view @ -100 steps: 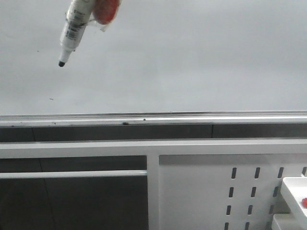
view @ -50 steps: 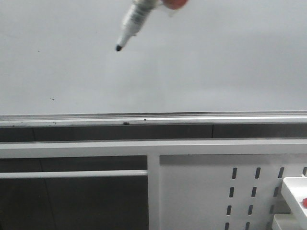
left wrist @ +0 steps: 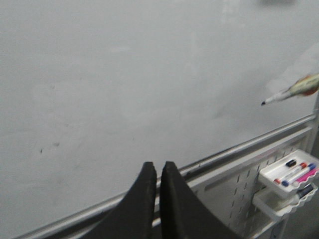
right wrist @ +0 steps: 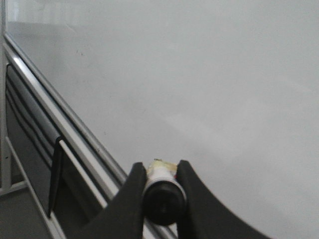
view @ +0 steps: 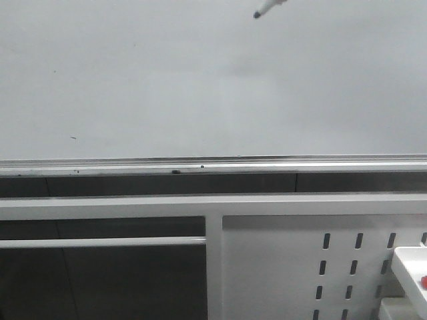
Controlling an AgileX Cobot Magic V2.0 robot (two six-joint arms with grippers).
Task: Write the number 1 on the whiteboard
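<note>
The right gripper (right wrist: pixel 160 186) was clamped on the marker (right wrist: pixel 160 195), its black tip (view: pixel 257 15) poised off the unmarked whiteboard (view: pixel 200 87), no number 1 drawn; a tilted approach risked a skid or smear. The left gripper (left wrist: pixel 158 172) was closed, empty, while a white tray (left wrist: pixel 289 172) held several markers (left wrist: pixel 294 173).

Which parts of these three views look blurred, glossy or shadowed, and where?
Front view: the whiteboard is evenly lit with soft grey patches; only the marker tip shows, at the top edge. Left wrist view: the marker is smeared by blur and the shut left pincer is a dark silhouette. Right wrist view: the right pincer and the marker end it grips are dark and soft; the rail glints.
</note>
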